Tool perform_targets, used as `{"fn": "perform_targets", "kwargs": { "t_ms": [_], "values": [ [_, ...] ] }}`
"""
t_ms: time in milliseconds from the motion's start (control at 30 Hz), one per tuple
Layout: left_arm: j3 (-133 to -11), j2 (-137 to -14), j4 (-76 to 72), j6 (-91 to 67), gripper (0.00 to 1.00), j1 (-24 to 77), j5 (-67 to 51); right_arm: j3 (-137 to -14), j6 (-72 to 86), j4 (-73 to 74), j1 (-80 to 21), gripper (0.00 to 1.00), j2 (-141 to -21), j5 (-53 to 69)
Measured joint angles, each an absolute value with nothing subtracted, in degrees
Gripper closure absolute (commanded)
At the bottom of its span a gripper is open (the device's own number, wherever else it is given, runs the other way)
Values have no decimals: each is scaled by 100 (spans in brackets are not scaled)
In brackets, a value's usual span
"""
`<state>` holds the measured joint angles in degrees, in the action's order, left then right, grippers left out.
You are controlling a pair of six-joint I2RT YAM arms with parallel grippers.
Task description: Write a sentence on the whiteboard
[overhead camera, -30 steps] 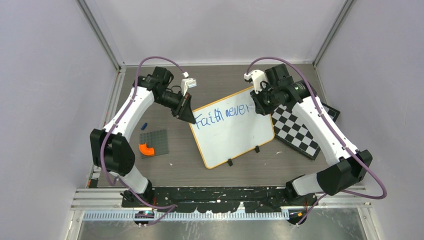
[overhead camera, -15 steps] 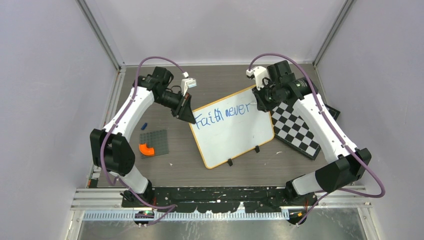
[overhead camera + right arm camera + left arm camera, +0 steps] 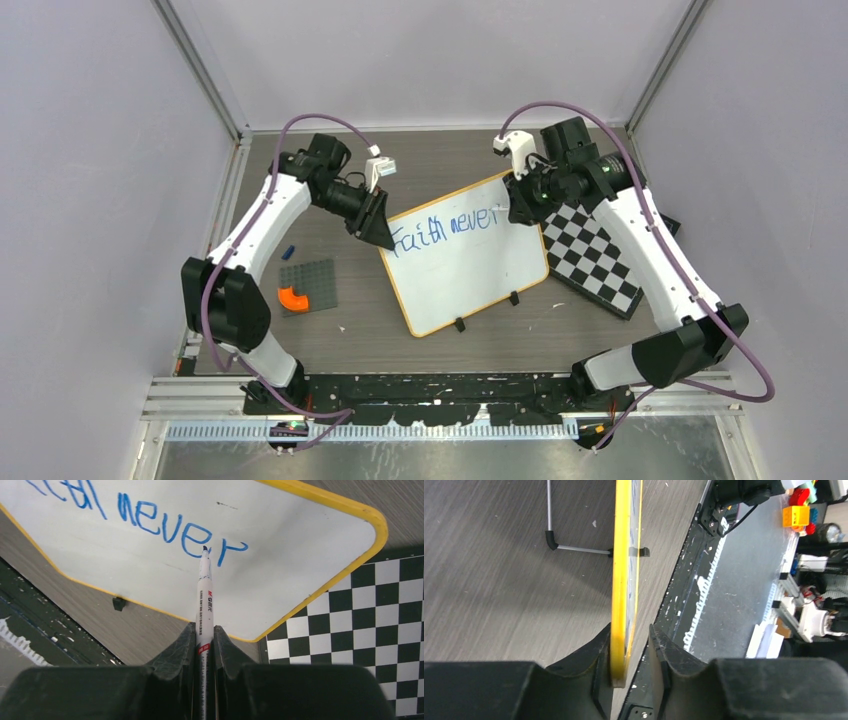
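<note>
**Whiteboard in the middle of the bench, blue words on it**

The dark wooden bench (image 3: 480, 335) carries the whiteboard (image 3: 470, 275) in its middle, turned at an angle. "Faith never" is written in blue near its far edge. Just to the right lies a checkered board (image 3: 595, 262), and to the left a grey plate (image 3: 310, 280).

The top view partly hides both grips; the wrist views show them. The left claw (image 3: 629, 640) stands slightly open around the yellow frame: one finger touches it and the other leaves a gap. The right claw (image 3: 204, 630) is closed tightly on a white marker (image 3: 205, 590), whose tip is at the end of "never". A small orange piece (image 3: 293, 298) sits on the plate.
</note>
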<state>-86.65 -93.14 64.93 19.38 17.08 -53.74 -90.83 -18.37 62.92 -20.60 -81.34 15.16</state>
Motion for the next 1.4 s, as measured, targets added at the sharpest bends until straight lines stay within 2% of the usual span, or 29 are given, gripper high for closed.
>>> {"fn": "perform_targets", "kwargs": {
  "t_ms": [67, 333, 400, 533, 867, 1033, 1233, 1400],
  "values": [
    [-8665, -9314, 6482, 1865, 56, 1730, -5374, -9129, -1831, 6368, -2062, 100, -8099, 1658],
    [-8549, -9100, 6180, 1555, 34, 1649, -5382, -9153, -1616, 6606, -2257, 100, -8049, 2222],
    [-8311, -8875, 5909, 1387, 24, 1503, -5446, -9050, -1500, 6576, -2379, 100, -8007, 2327],
    [-7754, -8412, 5408, 1055, 20, 1181, -5612, -8567, -1293, 6379, -2814, 100, -7826, 2359],
    [-6569, -8075, 4189, 272, 26, 1066, -5883, -7216, -755, 5334, -3988, 100, -7636, 2110],
    [-6499, -8101, 3817, 14, 34, 1090, -6025, -6772, -578, 4709, -4241, 100, -7352, 1920],
    [-6501, -8291, 3649, -126, 52, 1210, -6110, -6759, -561, 4176, -4475, 100, -7306, 1651],
    [-6514, -8364, 3642, -137, 58, 1258, -6110, -6759, -554, 3972, -4683, 100, -7328, 1466]
  ]
}}
